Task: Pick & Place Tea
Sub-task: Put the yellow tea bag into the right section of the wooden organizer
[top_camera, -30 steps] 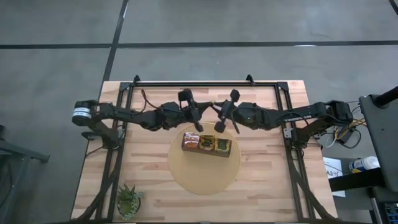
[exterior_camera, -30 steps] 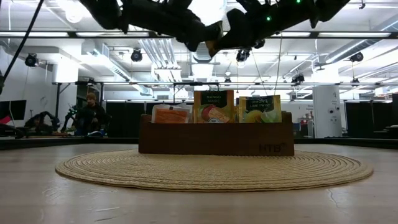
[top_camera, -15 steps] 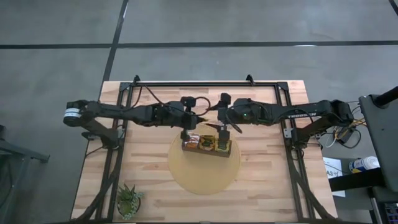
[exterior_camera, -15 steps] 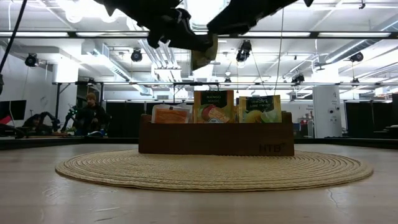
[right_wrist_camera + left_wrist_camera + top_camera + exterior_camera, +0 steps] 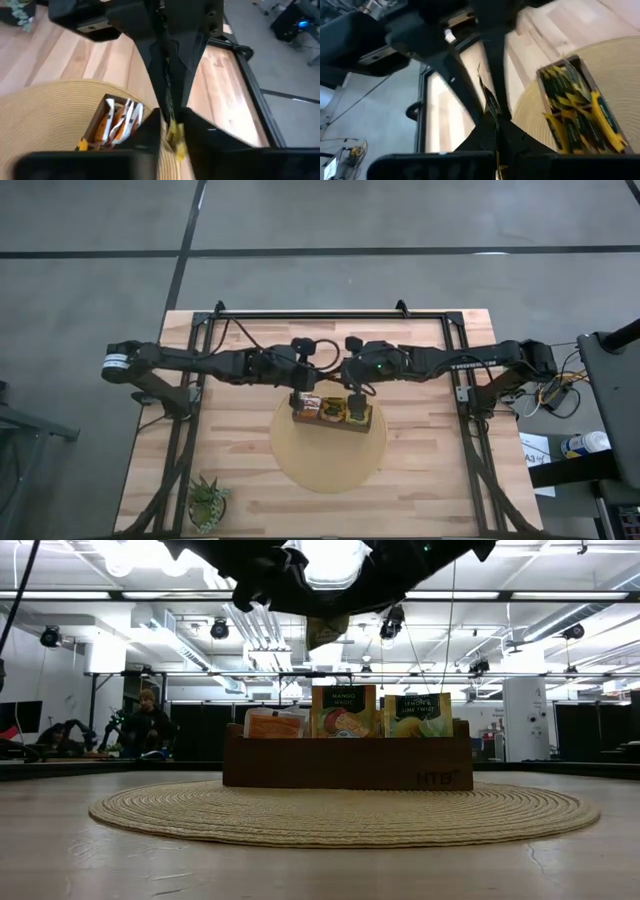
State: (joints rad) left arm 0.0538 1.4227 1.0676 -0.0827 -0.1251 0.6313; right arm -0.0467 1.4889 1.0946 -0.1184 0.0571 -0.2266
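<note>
One tea sachet (image 5: 325, 632), dark with yellow, hangs high above the dark-brown wooden box (image 5: 332, 412). My left gripper (image 5: 316, 376) and my right gripper (image 5: 338, 376) meet at it, over the box's far side, the left shut on it, the right still closing. The box stands on a round woven mat (image 5: 328, 455). It holds upright sachets: orange ones (image 5: 274, 724), a green-and-orange stack (image 5: 344, 710) and a green-yellow stack (image 5: 418, 714). In the left wrist view the held sachet (image 5: 490, 102) shows edge-on. My left gripper pinches one end of the sachet (image 5: 495, 125) between its two fingers. It comes from the table's left, slanting a little downward. The sachet stands on edge, lifted clear above the box. My right gripper is closing on the sachet's opposite end (image 5: 173, 134) with its two fingers. It comes from the table's right, slanting a little downward, facing the left fingers (image 5: 150, 45). The sachet stays clear of the box and mat.
A small green spiky plant (image 5: 207, 500) stands at the table's near left corner. A black frame (image 5: 330, 313) runs along the far edge and down both sides. People sit in the room beyond the table (image 5: 145, 725).
Both grippers have turned and come a little lower, facing each other. My right gripper has moved toward the table's left, up to the sachet held by my left gripper. The sachet has stayed lifted above the box.
</note>
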